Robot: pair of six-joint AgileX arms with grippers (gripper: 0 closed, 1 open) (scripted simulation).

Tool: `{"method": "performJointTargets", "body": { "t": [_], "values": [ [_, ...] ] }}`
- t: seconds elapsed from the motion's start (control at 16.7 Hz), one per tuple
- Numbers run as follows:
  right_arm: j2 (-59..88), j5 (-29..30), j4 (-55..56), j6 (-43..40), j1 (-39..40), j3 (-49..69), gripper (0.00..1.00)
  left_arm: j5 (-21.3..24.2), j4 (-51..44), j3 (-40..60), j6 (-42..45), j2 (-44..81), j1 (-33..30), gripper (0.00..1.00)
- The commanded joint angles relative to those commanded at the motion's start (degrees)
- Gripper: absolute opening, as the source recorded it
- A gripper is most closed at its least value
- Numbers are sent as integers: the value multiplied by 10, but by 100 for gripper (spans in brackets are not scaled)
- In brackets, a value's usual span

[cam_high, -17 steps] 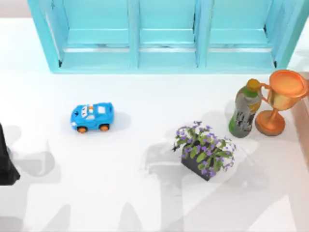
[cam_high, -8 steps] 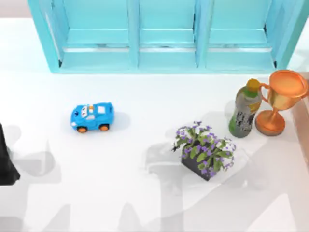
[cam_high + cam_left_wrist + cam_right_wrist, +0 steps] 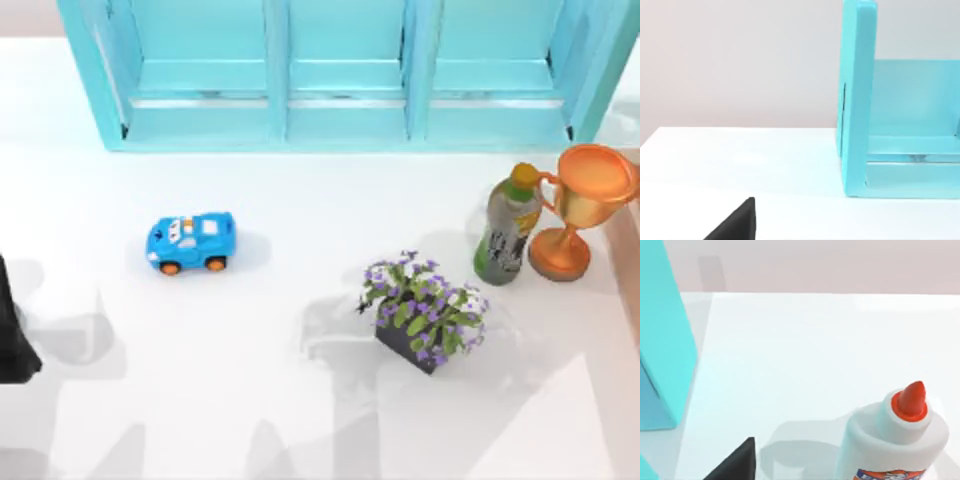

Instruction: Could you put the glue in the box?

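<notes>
Right wrist view puts the glue (image 3: 892, 440) upright on the tabletop (image 3: 815, 340), lower right of frame. I judge it light, smooth, slightly squeezable; grip the white body, not the cap. Pincer state: cannot tell.

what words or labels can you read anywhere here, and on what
No text can be read in these pictures.
Glue bottle: a blue and orange label shows at its lower edge, cut off by the picture, unreadable.
Green bottle: has a dark printed label, too blurred to read.
Toy car: white markings on its roof, no letters or numbers can be made out.
Trophy, flower pot and blue cabinet: no writing seen.
</notes>
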Motion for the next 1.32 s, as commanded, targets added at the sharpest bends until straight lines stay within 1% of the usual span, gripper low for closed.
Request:
{"method": "performJointTargets", "body": {
  "t": [0.3,0.66,1.02,1.32],
  "values": [
    [45,-10,-16,-6,-11,60,100,0,0,0,0,0,0,100],
    [175,-5,27,-5,-8,148,100,0,0,0,0,0,0,100],
    [193,0,35,-3,-3,157,100,0,0,0,0,0,0,100],
    [193,0,35,-3,-3,157,62,0,0,0,0,0,0,100]
  ]
}}
